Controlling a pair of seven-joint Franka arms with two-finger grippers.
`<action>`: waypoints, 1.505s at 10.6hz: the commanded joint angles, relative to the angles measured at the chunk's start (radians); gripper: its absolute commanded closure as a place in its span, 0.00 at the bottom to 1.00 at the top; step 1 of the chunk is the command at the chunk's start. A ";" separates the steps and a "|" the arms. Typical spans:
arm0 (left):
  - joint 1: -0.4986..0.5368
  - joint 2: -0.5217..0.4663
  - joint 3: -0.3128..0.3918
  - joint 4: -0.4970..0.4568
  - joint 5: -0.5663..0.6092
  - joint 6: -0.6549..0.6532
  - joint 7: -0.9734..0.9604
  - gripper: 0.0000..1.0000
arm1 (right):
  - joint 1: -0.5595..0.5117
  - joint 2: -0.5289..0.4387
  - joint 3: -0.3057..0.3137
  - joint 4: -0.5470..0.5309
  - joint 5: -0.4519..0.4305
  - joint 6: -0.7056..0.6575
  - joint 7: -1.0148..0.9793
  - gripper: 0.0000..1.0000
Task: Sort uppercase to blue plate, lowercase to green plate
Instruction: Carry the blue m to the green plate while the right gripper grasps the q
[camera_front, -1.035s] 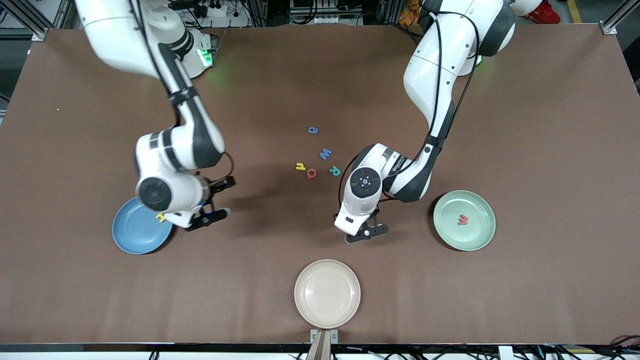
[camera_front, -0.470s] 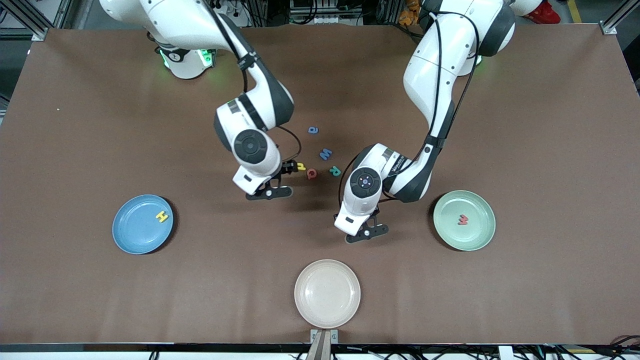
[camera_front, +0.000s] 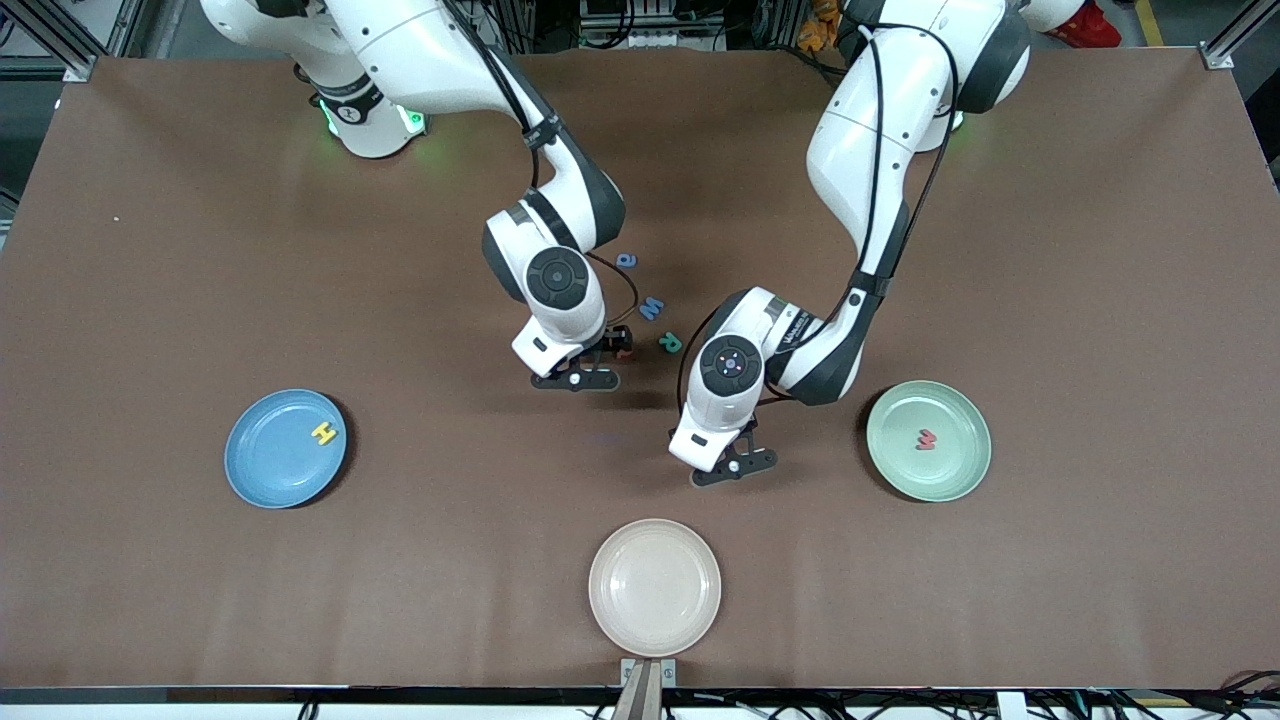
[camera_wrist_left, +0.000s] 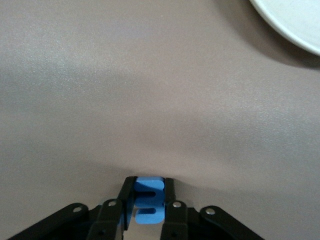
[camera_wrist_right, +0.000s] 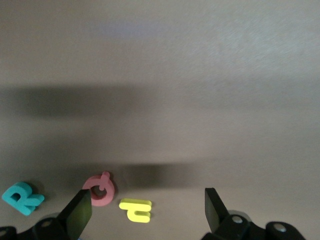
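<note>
A cream plate (camera_front: 654, 587) is seen nearest. A blue letter (camera_wrist_left: 149, 200) is clamped in the left gripper (camera_front: 733, 468) fingers over bare surface (camera_front: 500, 480). The right gripper (camera_wrist_right: 147, 212) is spread wide over the small yellow h (camera_wrist_right: 136, 210), beside the red Q (camera_wrist_right: 100, 189).

Plates: we count three: blue plate (camera_front: 268, 462), green plate (camera_front: 952, 468), cream plate (camera_front: 655, 588).
Blue letters: we count three: a (camera_front: 626, 260), M (camera_front: 651, 308), m (camera_wrist_left: 149, 205).
Red letters: two: Q (camera_wrist_right: 100, 189), w (camera_front: 927, 438).
Yellow letters: two: H (camera_front: 323, 433), h (camera_wrist_right: 136, 210).
Teal letters: one: R (camera_front: 670, 342).
</note>
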 joint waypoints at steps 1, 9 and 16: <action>-0.002 0.005 0.015 0.025 -0.024 -0.003 0.046 1.00 | 0.047 0.036 -0.009 0.000 0.015 0.072 0.071 0.00; 0.151 -0.215 0.035 -0.001 -0.015 -0.193 0.545 1.00 | 0.101 0.100 -0.009 0.001 0.015 0.170 0.137 0.00; 0.457 -0.299 0.025 -0.220 -0.019 -0.219 1.153 1.00 | 0.113 0.099 -0.009 0.001 0.015 0.160 0.167 0.00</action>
